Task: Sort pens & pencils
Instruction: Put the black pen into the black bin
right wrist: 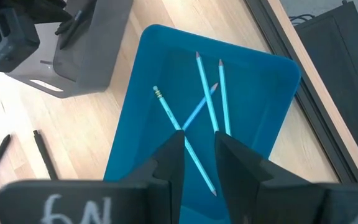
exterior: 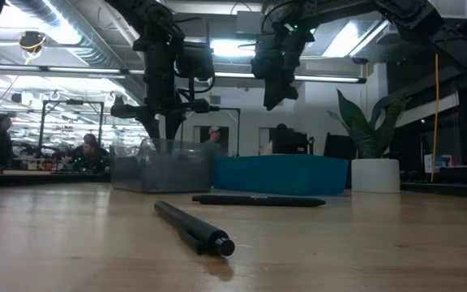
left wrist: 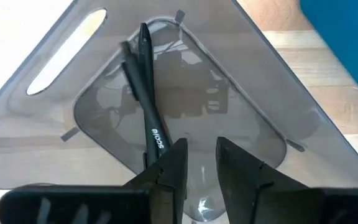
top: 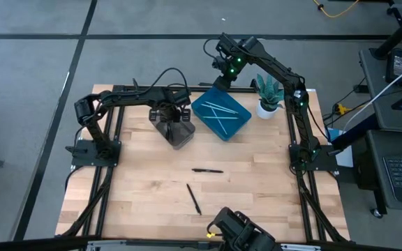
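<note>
Pens & pencils lie in three places, as we read them. Four light blue pencils [right wrist: 199,111] lie crossed in the blue tray [top: 221,113] at the far middle of the table [top: 138,188]. At least two black pens [left wrist: 146,99] lie in the grey translucent bin [top: 175,130], which stands just left of the blue tray. Two more black sticks lie loose on the bare wood nearer the front: one pen [top: 207,170] lies crosswise near the table's middle, and the other pen [top: 194,199] lies slanted, closer to the front edge.

We see the left gripper [left wrist: 199,155] right over the grey bin, pointing down into it. Its fingers stand a narrow gap apart with nothing between them; one black pen lies in the bin just beside one finger.

We see the right gripper [right wrist: 199,146] held above the blue tray, off the table and clear of the tray. Its fingers also stand slightly apart and hold nothing; the blue pencils show in the tray beyond them.

A small potted plant [top: 268,96] in a white pot stands right of the blue tray, near the right arm. In the low view people show far off in the room behind the table.
</note>
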You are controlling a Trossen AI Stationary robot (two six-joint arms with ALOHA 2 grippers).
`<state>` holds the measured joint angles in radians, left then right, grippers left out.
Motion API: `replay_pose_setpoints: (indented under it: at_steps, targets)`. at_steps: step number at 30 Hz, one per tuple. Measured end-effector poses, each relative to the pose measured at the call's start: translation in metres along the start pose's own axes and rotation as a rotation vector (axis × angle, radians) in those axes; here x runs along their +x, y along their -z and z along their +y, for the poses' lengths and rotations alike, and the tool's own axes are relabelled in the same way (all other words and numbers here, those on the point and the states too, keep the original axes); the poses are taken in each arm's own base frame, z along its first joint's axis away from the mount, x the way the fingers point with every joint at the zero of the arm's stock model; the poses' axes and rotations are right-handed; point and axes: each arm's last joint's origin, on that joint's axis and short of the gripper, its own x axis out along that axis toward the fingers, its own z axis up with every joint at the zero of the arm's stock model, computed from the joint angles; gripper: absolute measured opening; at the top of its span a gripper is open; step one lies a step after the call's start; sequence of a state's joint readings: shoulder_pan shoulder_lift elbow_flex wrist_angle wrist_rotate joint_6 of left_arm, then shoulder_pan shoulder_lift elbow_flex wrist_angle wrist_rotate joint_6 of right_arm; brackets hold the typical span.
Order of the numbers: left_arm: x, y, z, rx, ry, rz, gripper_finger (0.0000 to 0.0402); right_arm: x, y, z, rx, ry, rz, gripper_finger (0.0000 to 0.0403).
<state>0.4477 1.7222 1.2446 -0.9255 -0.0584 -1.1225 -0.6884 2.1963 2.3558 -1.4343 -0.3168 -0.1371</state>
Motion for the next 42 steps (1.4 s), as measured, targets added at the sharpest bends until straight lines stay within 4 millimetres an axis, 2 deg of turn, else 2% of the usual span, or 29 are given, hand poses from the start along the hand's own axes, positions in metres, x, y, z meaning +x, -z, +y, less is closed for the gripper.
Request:
replay_pose_setpoints:
  at_steps: [9, 13, 19, 22, 28, 33, 38, 40, 42]
  targets:
    - [-0.007, 0.005, 0.003, 0.049, -0.039, -0.041, 0.0082, 0.000, 0.001, 0.000, 0.005, -0.001, 0.012, 0.0090]
    - [-0.023, 0.012, 0.012, 0.068, -0.087, -0.071, 0.0082, 0.000, 0.001, 0.000, 0.009, 0.000, 0.011, 0.0090]
    - [-0.066, 0.028, 0.020, 0.102, 0.031, -0.141, 0.0082, 0.000, -0.003, 0.000, 0.019, 0.006, -0.025, 0.0090]
    - [-0.091, 0.050, 0.021, 0.185, 0.113, -0.157, 0.0081, 0.000, -0.002, -0.001, 0.019, 0.014, -0.025, 0.0090]
    - [-0.125, 0.114, 0.033, 0.425, 0.141, -0.102, 0.0075, -0.004, 0.000, -0.015, 0.045, 0.085, -0.021, 0.0090]
    - [-0.141, 0.173, 0.034, 0.740, 0.254, -0.080, 0.0075, -0.010, 0.003, -0.032, 0.105, 0.106, -0.032, 0.0090]
    - [-0.133, 0.219, 0.021, 1.138, 0.337, -0.101, 0.0075, -0.017, 0.007, -0.050, 0.187, 0.121, -0.045, 0.0090]
    - [-0.121, 0.232, 0.011, 1.292, 0.350, -0.082, 0.0075, -0.019, 0.008, -0.056, 0.219, 0.125, -0.050, 0.0090]
    - [-0.101, 0.244, 0.002, 1.451, 0.315, -0.011, 0.0075, -0.020, 0.009, -0.060, 0.230, 0.130, -0.053, 0.0090]
